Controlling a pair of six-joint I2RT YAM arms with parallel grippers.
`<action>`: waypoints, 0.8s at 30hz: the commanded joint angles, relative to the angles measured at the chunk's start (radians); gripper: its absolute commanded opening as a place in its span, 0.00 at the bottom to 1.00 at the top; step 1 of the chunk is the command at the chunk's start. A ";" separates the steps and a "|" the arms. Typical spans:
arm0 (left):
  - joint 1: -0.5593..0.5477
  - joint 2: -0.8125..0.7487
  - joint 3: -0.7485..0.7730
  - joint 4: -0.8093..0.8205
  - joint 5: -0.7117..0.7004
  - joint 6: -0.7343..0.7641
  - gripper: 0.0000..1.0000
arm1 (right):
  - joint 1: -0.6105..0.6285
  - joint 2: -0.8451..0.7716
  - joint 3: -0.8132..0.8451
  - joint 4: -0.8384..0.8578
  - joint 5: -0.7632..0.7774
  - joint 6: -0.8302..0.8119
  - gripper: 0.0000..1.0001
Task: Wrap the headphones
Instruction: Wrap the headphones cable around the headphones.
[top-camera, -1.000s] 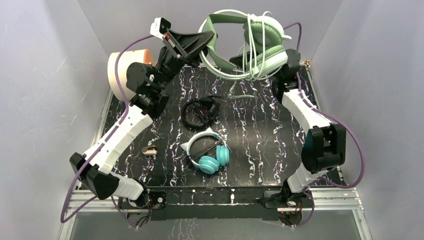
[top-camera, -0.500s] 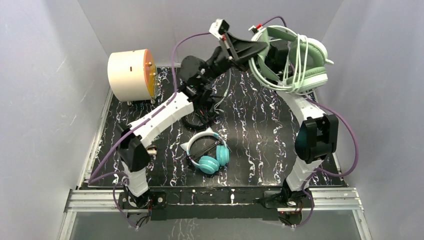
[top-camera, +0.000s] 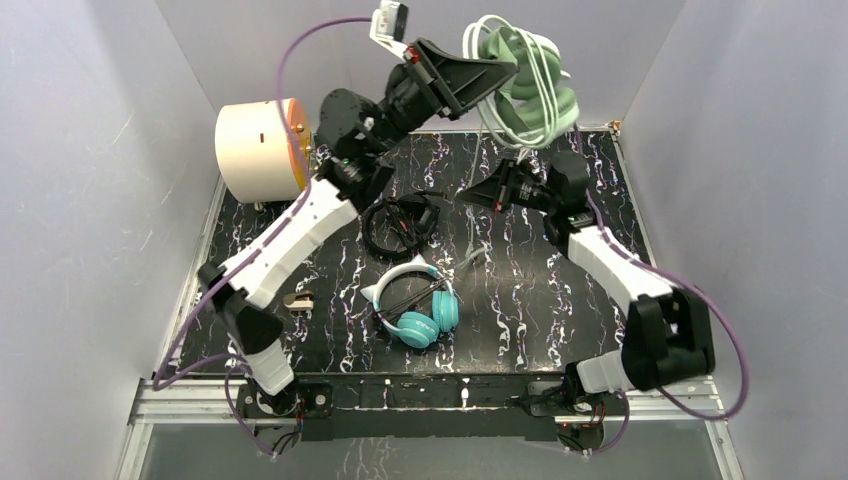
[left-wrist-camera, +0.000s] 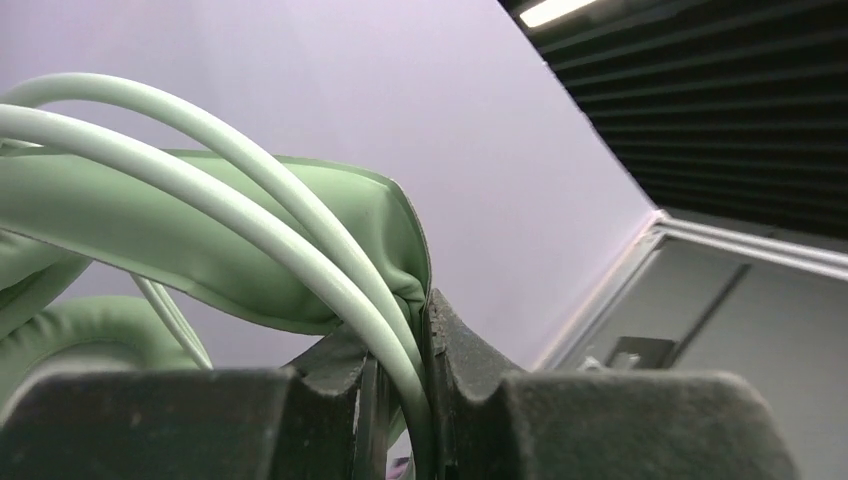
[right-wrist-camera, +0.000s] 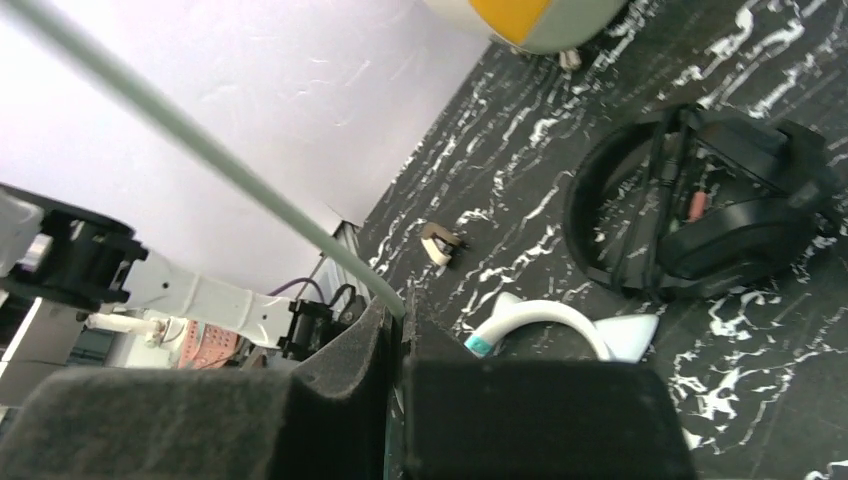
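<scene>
No legible text, label or number anywhere

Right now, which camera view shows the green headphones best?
Top external: the green headphones show whole, held high in the left tool. Left wrist shows only a green padded part and cable up close; right wrist shows of them only one cable strand, running to the right tool.
</scene>
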 joint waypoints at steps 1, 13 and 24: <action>-0.006 -0.253 -0.018 -0.011 -0.122 0.436 0.00 | 0.019 -0.176 -0.094 0.124 0.045 0.109 0.00; -0.006 -0.366 -0.107 -0.364 -0.350 0.954 0.00 | 0.048 -0.547 -0.141 -0.349 -0.007 -0.028 0.00; -0.006 -0.455 -0.217 -0.727 -0.428 1.077 0.00 | 0.048 -0.630 0.179 -1.065 0.191 -0.503 0.00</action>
